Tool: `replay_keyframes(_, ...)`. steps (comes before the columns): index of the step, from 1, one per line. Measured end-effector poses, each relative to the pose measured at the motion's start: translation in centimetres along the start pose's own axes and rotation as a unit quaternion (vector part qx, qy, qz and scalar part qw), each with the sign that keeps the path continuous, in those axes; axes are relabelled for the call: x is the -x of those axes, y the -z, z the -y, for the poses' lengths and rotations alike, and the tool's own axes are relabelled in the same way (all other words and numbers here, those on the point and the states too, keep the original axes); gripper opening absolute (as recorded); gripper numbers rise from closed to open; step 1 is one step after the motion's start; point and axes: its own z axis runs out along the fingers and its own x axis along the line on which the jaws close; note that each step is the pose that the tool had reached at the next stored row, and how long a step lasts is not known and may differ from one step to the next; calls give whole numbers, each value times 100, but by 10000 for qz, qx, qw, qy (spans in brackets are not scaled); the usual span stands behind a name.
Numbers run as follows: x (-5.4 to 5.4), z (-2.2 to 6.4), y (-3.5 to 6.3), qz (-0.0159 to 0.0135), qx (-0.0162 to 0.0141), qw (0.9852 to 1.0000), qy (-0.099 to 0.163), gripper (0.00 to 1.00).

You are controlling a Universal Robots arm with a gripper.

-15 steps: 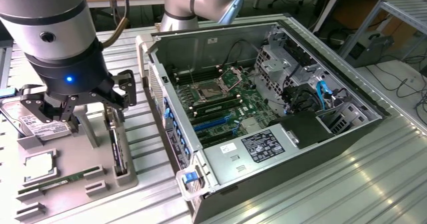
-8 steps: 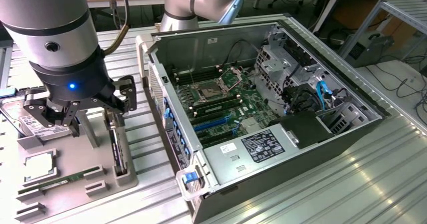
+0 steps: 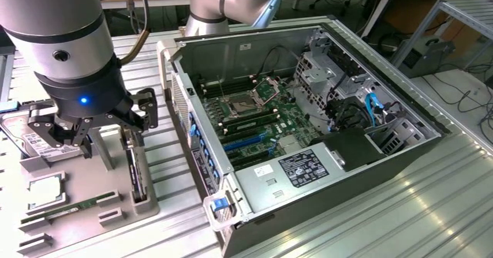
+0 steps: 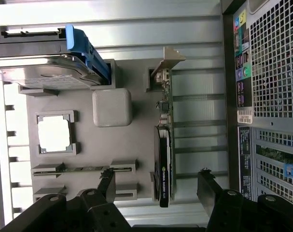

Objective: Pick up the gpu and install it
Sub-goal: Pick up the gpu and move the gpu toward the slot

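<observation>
Wide-spread hand [image 4: 157, 178] above upright gpu [image 4: 162, 154] labelled NVIDIA Quadro

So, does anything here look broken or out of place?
Nothing stands out. The computer case lies open on its side, which looks deliberate. The graphics card stands straight on edge in a slot of the grey tray; the open gripper hovers above. The hard drive and memory stick sit in their holders.

Upright arm [image 3: 58, 38], tool [image 4: 156, 178] pointing down, jaws spread wide
</observation>
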Motion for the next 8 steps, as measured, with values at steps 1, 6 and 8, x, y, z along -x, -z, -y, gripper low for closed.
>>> replay_keyframes(1, 0, 0, -3, -1, 0, 10000, 0, 78)
replay_keyframes(6, 2, 2, -34, -6, -1, 10000, -1, 78)
replay_keyframes(8, 3, 2, -46, -6, -1, 10000, -1, 78)
